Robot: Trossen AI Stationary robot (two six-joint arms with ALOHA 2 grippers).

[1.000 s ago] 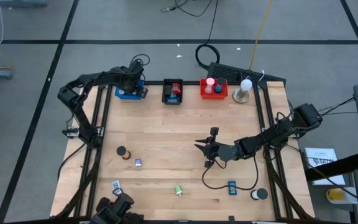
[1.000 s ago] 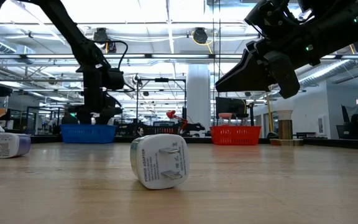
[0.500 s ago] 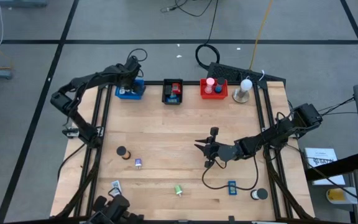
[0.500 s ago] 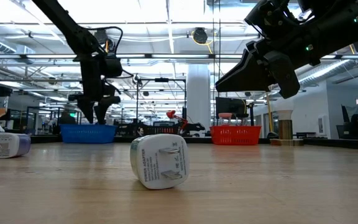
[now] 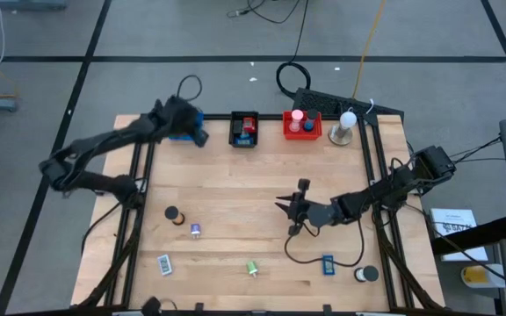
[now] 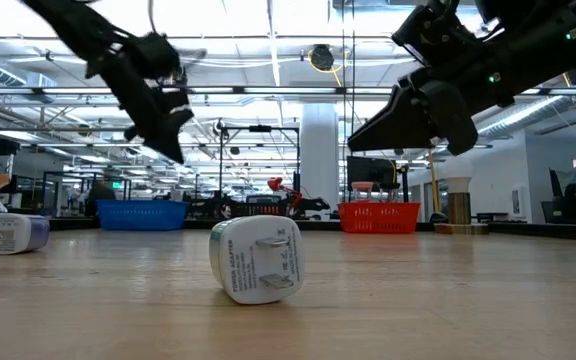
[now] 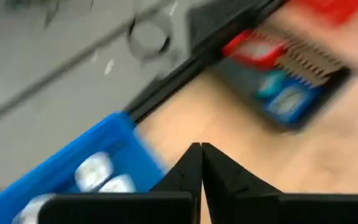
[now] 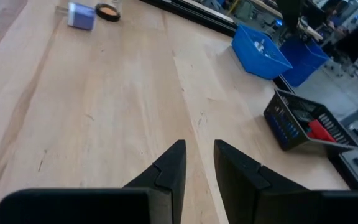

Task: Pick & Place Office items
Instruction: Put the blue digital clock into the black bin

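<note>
My left gripper hangs shut and empty in the air by the blue tray, at the table's far left. In its wrist view the fingertips meet over bare wood between the blue tray and the black tray. My right gripper hovers above the table's middle, open by a narrow gap with nothing in it. On the near half lie office items: a black cylinder, a purple one, a white-teal rectangle, a green piece, and a blue rectangle.
A black tray, a red tray and a white ball-topped stand line the far edge. A black cable loops below my right arm. A white power adapter lies close in the low view. Bare wood spreads across the middle.
My left gripper has risen out of the blue tray, tipped over to a slant and shut, ending beside the tray's right end. Its arm has swung out toward the table's left edge. My right arm has kept still.
</note>
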